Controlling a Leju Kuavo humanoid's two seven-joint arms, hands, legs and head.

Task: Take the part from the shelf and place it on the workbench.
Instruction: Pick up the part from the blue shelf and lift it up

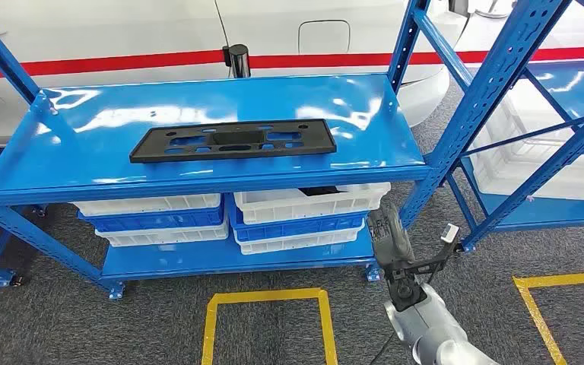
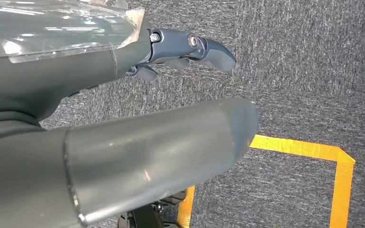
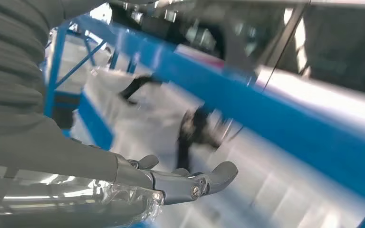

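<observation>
Black part flat on the shelf top. Looks light, stiff, thin and smooth, probably slippery; best pinched along a long edge or through its cutouts. Right hand raised below the shelf edge, fingers apart, empty. Left hand over carpet, holding nothing.

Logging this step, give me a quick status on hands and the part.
Right hand raised beside the white bins, holding nothing. Left hand hanging over the floor, holding nothing. Black part flat on the blue shelf, untouched. Nothing on it.
</observation>
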